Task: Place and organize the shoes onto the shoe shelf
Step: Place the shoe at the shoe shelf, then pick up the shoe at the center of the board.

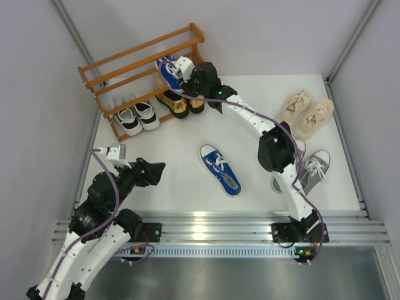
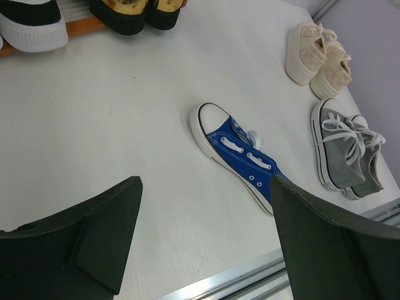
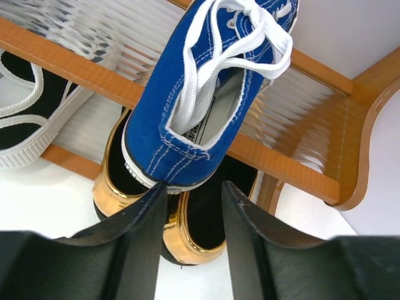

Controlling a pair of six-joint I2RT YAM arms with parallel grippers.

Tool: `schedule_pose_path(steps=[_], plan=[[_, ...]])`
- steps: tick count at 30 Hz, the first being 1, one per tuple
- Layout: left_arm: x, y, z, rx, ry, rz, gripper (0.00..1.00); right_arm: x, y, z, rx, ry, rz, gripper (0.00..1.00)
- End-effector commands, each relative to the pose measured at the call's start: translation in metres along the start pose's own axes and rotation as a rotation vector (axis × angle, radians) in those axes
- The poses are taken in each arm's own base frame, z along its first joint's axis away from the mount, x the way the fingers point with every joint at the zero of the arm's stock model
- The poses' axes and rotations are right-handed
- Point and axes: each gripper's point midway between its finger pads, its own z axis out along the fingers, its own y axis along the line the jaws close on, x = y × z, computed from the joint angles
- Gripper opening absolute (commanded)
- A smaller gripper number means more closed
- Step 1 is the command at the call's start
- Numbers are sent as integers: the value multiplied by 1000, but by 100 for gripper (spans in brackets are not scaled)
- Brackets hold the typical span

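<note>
Currently, the right gripper (image 3: 194, 187), jaws apart, sits at the heel of a blue sneaker (image 3: 206, 81) lying on the shoe shelf (image 3: 62, 62). The left gripper (image 2: 205, 184) hangs wide apart above the table (image 2: 112, 125), empty.

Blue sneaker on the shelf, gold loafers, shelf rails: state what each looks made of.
Blue sneaker: canvas-like cloth, matte, visible stitching. Gold loafers: shiny metallic finish, probably synthetic leather, bright glare. Shelf rails: orange-brown wood, apparently, smooth with slight sheen.

Glossy gold loafers (image 3: 178, 236), varnished wooden shelf (image 3: 62, 62)
</note>
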Motion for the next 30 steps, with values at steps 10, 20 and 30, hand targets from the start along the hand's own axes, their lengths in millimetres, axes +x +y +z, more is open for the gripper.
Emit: schedule_pose_path(steps=[10,20,30], plan=[[-8,-5,-3,24,-31,-3,88,-86,-2,-64,-47,-180,-31,77],[-5,-17,-4,78,-17,-79,91,-63,33,-162,-287,-73,-108,99],[25,-36,10,193,72,-206,93,70,108,-311,-649,95,-32,99]])
